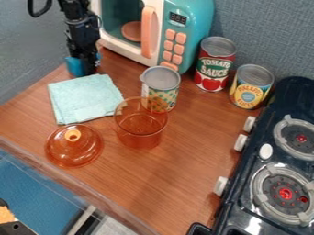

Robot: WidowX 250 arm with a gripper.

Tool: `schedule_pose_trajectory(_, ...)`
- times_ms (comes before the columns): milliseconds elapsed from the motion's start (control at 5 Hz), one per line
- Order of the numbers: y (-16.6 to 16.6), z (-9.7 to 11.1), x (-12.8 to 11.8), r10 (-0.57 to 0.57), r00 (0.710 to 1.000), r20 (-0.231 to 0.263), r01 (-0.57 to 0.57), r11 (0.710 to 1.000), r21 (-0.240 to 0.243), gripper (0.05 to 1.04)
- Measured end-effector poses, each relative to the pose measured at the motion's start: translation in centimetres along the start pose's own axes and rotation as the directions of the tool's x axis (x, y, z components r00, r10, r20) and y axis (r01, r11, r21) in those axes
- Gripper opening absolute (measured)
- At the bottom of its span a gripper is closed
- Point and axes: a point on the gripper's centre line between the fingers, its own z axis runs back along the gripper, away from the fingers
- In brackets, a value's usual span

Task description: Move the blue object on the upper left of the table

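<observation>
camera view: we see the gripper [87,68] hanging down at the upper left of the table [171,183], just beyond the cloth [86,98]. the blue thing [74,67] is right at its tip, mostly on the left side, with a bit of blue peeking out on the right. we cannot tell whether the gripper is open, closed or has hold of the blue thing.

nearest below the tip lies the cloth, pale green and roughly square. farther below the tip, past the cloth, we have the lid [73,153], orange and see-through with a small knob on top. down and to the right of the tip stands the jar [141,133], orange and see-through too, its rim overlapping our sight of the patterned can [160,78] behind it.

up and to the right of the tip sits the microwave [196,18], teal and white, with a pink handle [148,32] and a pink plate [131,31] inside. well to the right of the tip we find the red can [215,66] and, near it, the yellow can [251,87], both upright. farthest right of the tip is the stove [242,183], dark, with two burners and pale knobs along its near side.
</observation>
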Motion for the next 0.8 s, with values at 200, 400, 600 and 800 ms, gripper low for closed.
schedule_pose_trajectory(200,-0.4,-0.1,-0.3,0.007,1.000,-0.001,-0.007,1.000,0.003,0.952)
schedule_pose_trajectory(400,-0.5,1.2,-0.1,0.001,1.000,0.024,-0.001,1.000,0.009,1.011)
schedule_pose_trajectory(600,-0.5,4.6,0.3,-0.001,0.998,0.068,-0.003,0.998,0.059,1.005)
schedule_pose_trajectory(800,-1.1,7.0,0.1,-0.008,0.993,0.116,-0.005,0.994,0.106,1.001)
